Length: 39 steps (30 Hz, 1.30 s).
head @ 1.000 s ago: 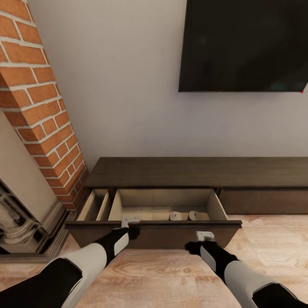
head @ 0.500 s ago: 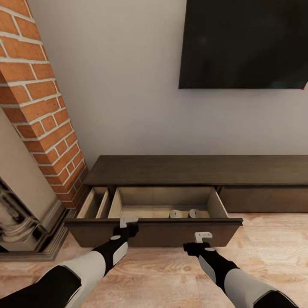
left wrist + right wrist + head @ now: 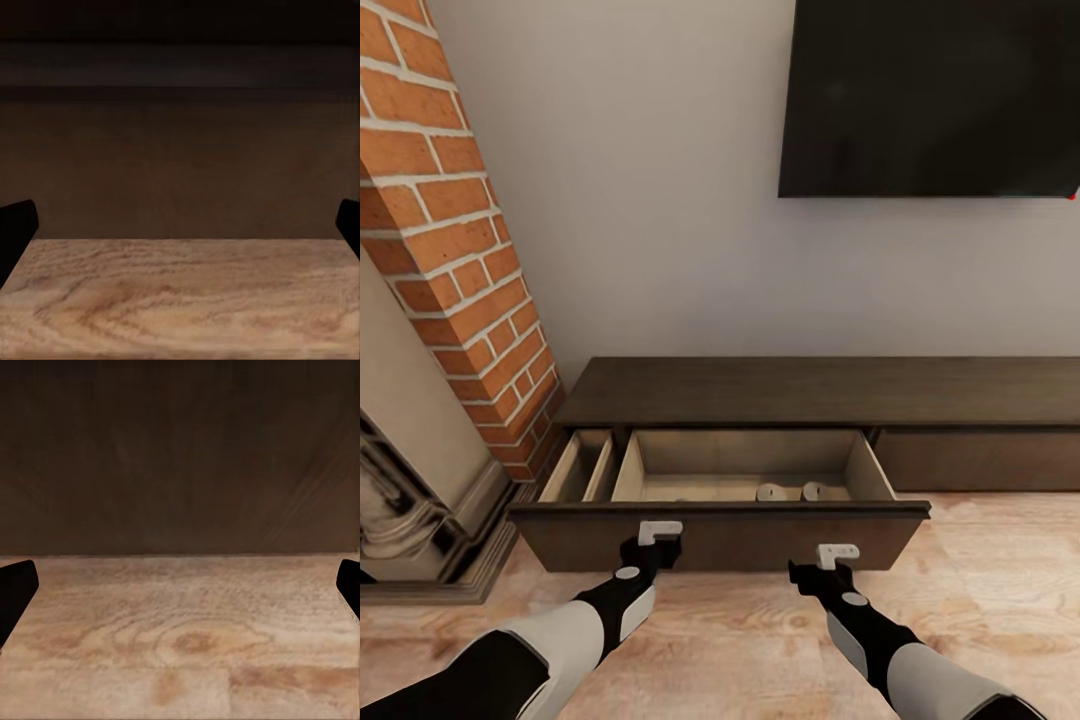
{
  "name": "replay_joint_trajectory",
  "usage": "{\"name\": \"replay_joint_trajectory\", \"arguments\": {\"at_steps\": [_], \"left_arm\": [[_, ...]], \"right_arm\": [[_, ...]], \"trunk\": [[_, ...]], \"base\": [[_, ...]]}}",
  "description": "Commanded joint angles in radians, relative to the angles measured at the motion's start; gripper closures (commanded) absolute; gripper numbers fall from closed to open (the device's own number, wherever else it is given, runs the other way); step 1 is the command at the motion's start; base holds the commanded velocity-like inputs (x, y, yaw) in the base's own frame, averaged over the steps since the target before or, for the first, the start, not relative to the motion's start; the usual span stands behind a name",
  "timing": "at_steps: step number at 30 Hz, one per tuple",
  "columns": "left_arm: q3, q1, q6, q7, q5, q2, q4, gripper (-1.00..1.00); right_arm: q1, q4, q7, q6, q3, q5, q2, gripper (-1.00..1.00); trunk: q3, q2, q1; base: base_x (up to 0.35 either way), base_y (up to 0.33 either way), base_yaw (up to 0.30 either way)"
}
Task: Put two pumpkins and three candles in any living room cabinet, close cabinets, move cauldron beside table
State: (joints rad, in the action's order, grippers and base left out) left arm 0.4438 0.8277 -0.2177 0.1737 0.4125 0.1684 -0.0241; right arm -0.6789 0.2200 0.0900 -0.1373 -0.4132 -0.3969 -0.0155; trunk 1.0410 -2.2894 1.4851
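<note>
Floor [image 3: 740, 640]: pale wood boards lying nearest the robot, running under both arms up to the drawer front.

Left end effector [image 3: 659, 532]: sitting at about 7 o'clock from the drawer's middle, fingers spread wide and released, gripping nothing; it is pointing at the dark drawer front [image 3: 720, 538], close to it or touching, contact not readable.

Right end effector [image 3: 837, 551]: sitting at about 5 o'clock, likewise spread and empty, facing the same panel, a little lower on it than the left one.

Cabinet [image 3: 820, 392]: long low dark unit standing against the wall, its left drawer pulled out and showing a pale interior with a narrow side compartment at 9 o'clock.

Candles [image 3: 771, 492]: two squat pale-looking cylinders lying inside the open drawer near its front wall, just beside each other, a second one [image 3: 817, 491] at 3 o'clock of the first; a third is not made out.

Television [image 3: 930, 95]: dark screen hanging at 1 o'clock, well apart.

Risk, uneven push: the two end effectors are standing at differing heights, so the drawer is liable to skew and jam on its runners.

Risk, slip: open fingers may be sliding off the flat handleless panel, or over its top edge.

Risk, contents: a brisk shove may be toppling or rolling the candles.

Risk, task order: shutting now may be premature, as no pumpkin is showing inside.
</note>
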Motion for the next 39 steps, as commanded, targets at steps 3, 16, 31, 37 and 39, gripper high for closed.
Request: {"name": "replay_joint_trajectory", "arguments": {"at_steps": [3, 16, 31, 37, 39], "left_arm": [[0.009, -0.001, -0.024, 0.003, 0.003, 0.000, 0.004, -1.00], [0.006, -0.002, -0.087, 0.004, 0.003, -0.015, 0.001, -1.00], [0.007, -0.002, -0.127, 0.004, 0.002, -0.017, 0.000, -1.00], [0.007, -0.002, -0.130, 0.004, 0.002, -0.017, -0.007, -1.00], [0.007, -0.002, -0.130, 0.004, 0.002, -0.017, -0.008, -1.00]], "right_arm": [[0.000, -0.001, 0.005, -0.031, -0.009, -0.008, 0.000, -1.00], [0.014, -0.003, 0.005, -0.166, -0.011, -0.007, 0.000, -1.00], [0.015, -0.001, 0.005, -0.240, -0.014, -0.008, 0.002, -1.00], [0.014, 0.006, 0.005, -0.251, -0.013, -0.007, 0.002, -1.00], [0.013, 0.006, 0.005, -0.265, -0.013, -0.006, 0.002, -1.00]], "trunk": [[0.010, -0.022, 0.011], [0.051, -0.113, 0.061], [0.099, -0.211, 0.115], [0.114, -0.212, 0.117], [0.114, -0.212, 0.117]], "base": [[0.000, 0.000, 0.000], [0.000, 0.000, 0.000], [0.000, 0.000, 0.000], [0.000, 0.000, 0.000], [0.000, 0.000, 0.000]]}}
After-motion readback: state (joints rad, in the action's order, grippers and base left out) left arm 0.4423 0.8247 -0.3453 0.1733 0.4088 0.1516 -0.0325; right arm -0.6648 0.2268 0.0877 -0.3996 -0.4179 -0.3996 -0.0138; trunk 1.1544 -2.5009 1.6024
